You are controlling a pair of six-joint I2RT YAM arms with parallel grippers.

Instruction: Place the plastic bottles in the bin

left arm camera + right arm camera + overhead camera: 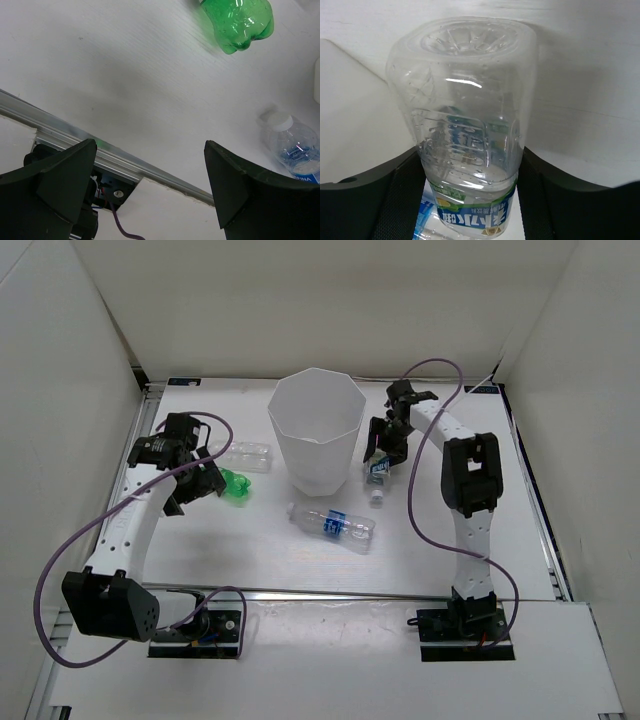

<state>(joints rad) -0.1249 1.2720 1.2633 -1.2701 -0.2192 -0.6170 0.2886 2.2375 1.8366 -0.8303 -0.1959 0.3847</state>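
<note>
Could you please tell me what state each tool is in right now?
Left tool: open, holding nothing.
Right tool: closed on the clear plastic bottle with the blue-and-white label.

The bin point(318, 440) and bench point(250, 560) are plain white. The green bottle point(234, 486) is bright and translucent; the unlabelled bottle point(247, 455) is clear. The middle bottle point(332, 525) is clear with a blue-and-white label and white cap. The right bottle point(470, 125) is clear too, its blue-and-white label edged green. The left tool point(150, 145) and right tool point(470, 155) are black; the cables point(437, 362) are purple.
</note>
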